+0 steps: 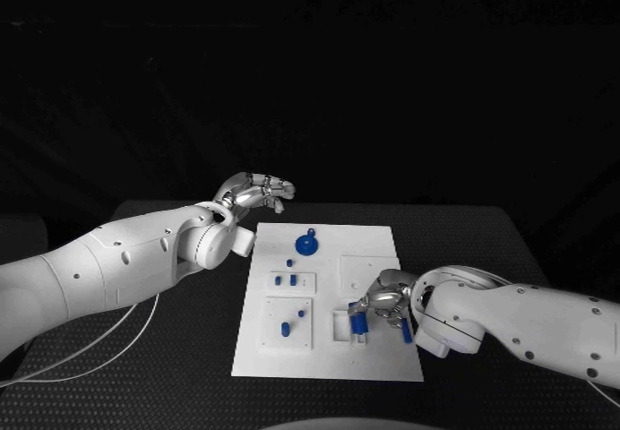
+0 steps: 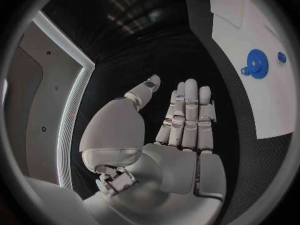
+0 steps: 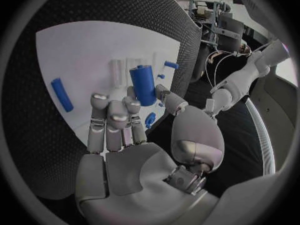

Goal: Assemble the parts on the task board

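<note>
Right hand [image 3: 134, 115] pinches a blue cylinder [image 3: 143, 85] over the near right part of the board [image 1: 374, 240]: looks light, stiff, likely slick, so grip mid-body; left hand [image 1: 254, 193] flat, empty, just off its far left corner.

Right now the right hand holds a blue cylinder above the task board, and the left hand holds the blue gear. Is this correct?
Not quite. The left hand holds nothing; the left wrist view shows its fingers straight and apart, and the blue gear lies on the task board. The right hand does hold the blue cylinder.
</note>
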{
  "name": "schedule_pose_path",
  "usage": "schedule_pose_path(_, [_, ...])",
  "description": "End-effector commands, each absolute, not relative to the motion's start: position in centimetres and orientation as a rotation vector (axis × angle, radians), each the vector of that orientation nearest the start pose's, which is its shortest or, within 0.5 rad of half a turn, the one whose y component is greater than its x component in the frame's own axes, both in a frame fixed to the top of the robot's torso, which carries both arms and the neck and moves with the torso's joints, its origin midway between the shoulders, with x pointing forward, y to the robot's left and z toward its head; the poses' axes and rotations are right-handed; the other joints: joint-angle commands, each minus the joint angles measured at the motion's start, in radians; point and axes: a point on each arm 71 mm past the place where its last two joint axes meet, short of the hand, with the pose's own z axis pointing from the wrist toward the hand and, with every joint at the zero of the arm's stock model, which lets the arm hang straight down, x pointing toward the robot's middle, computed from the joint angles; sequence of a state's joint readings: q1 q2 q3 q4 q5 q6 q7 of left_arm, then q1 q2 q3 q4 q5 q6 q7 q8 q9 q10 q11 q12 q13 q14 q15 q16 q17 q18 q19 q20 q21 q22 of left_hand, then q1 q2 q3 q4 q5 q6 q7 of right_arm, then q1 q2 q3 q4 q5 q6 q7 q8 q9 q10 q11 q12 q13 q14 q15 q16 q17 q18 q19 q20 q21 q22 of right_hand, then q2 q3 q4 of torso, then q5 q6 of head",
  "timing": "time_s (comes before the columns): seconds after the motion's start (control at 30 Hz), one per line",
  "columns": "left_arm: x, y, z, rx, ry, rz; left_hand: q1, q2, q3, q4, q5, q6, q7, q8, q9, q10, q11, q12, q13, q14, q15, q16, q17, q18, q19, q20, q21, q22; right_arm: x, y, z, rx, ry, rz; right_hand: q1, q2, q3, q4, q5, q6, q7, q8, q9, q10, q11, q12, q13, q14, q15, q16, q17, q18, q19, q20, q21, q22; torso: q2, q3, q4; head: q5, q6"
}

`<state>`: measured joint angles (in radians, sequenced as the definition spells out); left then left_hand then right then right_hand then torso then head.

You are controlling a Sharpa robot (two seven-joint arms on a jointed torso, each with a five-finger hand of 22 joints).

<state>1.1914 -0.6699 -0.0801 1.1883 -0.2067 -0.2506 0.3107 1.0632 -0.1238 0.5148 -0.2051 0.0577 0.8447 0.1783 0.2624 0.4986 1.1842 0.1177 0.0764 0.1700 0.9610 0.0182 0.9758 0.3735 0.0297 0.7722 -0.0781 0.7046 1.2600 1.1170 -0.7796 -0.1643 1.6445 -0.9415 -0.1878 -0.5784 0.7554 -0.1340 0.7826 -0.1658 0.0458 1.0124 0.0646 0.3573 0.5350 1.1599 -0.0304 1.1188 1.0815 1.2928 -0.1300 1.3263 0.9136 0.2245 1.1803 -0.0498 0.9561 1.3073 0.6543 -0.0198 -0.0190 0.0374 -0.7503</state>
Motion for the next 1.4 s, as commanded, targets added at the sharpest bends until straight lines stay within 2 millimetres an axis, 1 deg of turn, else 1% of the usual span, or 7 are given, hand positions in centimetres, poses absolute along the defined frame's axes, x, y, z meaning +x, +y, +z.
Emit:
schedule_pose_path(0.03, [53.8, 21.2, -21.8, -0.955, 1.561, -1.345, -0.009, -0.002, 0.000, 0.008, 0.004, -0.007, 0.002, 0.005, -0.001, -0.002, 0.005, -0.004, -0.002, 0.003, 0.002, -0.006, 0.001, 0.016, 0.008, -0.001, -0.005, 0.001, 41.3, -15.6, -29.0, 0.466, 2.382, 0.531, -0.015, -0.005, 0.004, 0.004, 0.003, 0.020, 0.014, 0.001, 0.006, 0.007, -0.002, -0.004, 0.000, 0.003, -0.007, -0.007, 0.002, 0.037, 0.003, 0.003, 0.005, 0.015, 0.000, -0.0009, 0.0007, 0.000, 0.000])
schedule_pose_path(0.17, [53.7, 21.2, -21.8, -0.955, 1.562, -1.346, -0.010, -0.002, 0.000, 0.009, 0.004, -0.007, 0.002, 0.005, -0.001, -0.002, 0.005, -0.004, -0.002, 0.003, 0.002, -0.006, 0.001, 0.016, 0.008, -0.001, -0.005, 0.001, 41.7, -15.2, -29.4, 0.461, 2.398, 0.522, -0.020, -0.007, 0.003, 0.004, 0.003, 0.020, 0.014, 0.000, 0.006, 0.007, -0.002, -0.005, 0.000, 0.003, -0.007, -0.007, 0.002, 0.037, 0.002, 0.003, 0.005, 0.015, 0.000, -0.0020, 0.0016, 0.001, -0.002])
schedule_pose_path(0.47, [53.7, 21.1, -21.8, -0.955, 1.563, -1.347, -0.010, -0.001, 0.000, 0.009, 0.004, -0.007, 0.002, 0.005, -0.001, -0.002, 0.005, -0.003, -0.002, 0.002, 0.002, -0.006, 0.002, 0.016, 0.008, -0.001, -0.005, 0.002, 41.4, -14.5, -30.4, 0.443, 2.436, 0.508, -0.034, -0.009, 0.000, 0.007, 0.003, 0.020, 0.015, -0.003, 0.006, 0.005, -0.001, -0.007, 0.001, 0.003, -0.007, -0.009, 0.003, 0.037, 0.001, 0.003, 0.004, 0.014, 0.001, 0.0007, -0.0006, 0.010, -0.004])
schedule_pose_path(0.7, [53.7, 21.2, -21.8, -0.955, 1.563, -1.346, -0.011, -0.001, 0.000, 0.010, 0.004, -0.007, 0.002, 0.006, -0.002, -0.002, 0.005, -0.003, -0.002, 0.002, 0.002, -0.006, 0.002, 0.016, 0.008, -0.001, -0.006, 0.002, 41.3, -14.5, -30.8, 0.437, 2.444, 0.497, -0.038, -0.009, -0.002, 0.007, 0.003, 0.020, 0.015, -0.004, 0.007, 0.005, -0.001, -0.007, 0.001, 0.003, -0.007, -0.010, 0.003, 0.037, 0.001, 0.003, 0.004, 0.014, 0.001, 0.0014, -0.0018, 0.015, -0.006])
schedule_pose_path(0.97, [53.7, 21.2, -21.8, -0.955, 1.563, -1.347, -0.011, -0.001, 0.000, 0.010, 0.004, -0.007, 0.002, 0.006, -0.002, -0.003, 0.005, -0.003, -0.002, 0.002, 0.002, -0.007, 0.002, 0.016, 0.008, -0.001, -0.006, 0.002, 41.3, -14.4, -30.8, 0.430, 2.451, 0.497, -0.040, -0.010, -0.002, 0.007, 0.003, 0.019, 0.015, -0.004, 0.006, 0.004, -0.001, -0.007, 0.001, 0.003, -0.007, -0.010, 0.003, 0.037, 0.001, 0.003, 0.004, 0.014, 0.001, 0.0020, -0.0017, 0.018, -0.007])
schedule_pose_path(1.2, [53.7, 21.1, -21.8, -0.955, 1.564, -1.348, -0.012, -0.001, -0.001, 0.011, 0.004, -0.008, 0.002, 0.006, -0.002, -0.003, 0.005, -0.003, -0.002, 0.002, 0.002, -0.007, 0.003, 0.016, 0.008, -0.001, -0.006, 0.003, 41.2, -14.3, -31.1, 0.436, 2.450, 0.495, -0.044, -0.012, -0.003, 0.007, 0.003, 0.018, 0.015, -0.006, 0.007, 0.003, -0.001, -0.008, 0.002, 0.002, -0.006, -0.012, 0.003, 0.037, 0.000, 0.003, 0.003, 0.013, 0.001, 0.0012, -0.0018, 0.018, -0.007])
schedule_pose_path(1.4, [53.7, 21.2, -21.8, -0.956, 1.564, -1.346, -0.012, -0.001, -0.001, 0.011, 0.004, -0.008, 0.002, 0.006, -0.002, -0.003, 0.005, -0.003, -0.002, 0.002, 0.002, -0.007, 0.003, 0.016, 0.008, -0.001, -0.007, 0.003, 41.1, -14.1, -31.3, 0.426, 2.460, 0.498, -0.052, -0.025, -0.006, 0.007, 0.003, 0.016, 0.016, -0.008, 0.007, 0.001, 0.000, -0.010, 0.002, 0.002, -0.006, -0.015, 0.004, 0.037, -0.002, 0.003, 0.002, 0.012, 0.001, 0.0011, -0.0015, 0.020, -0.010])
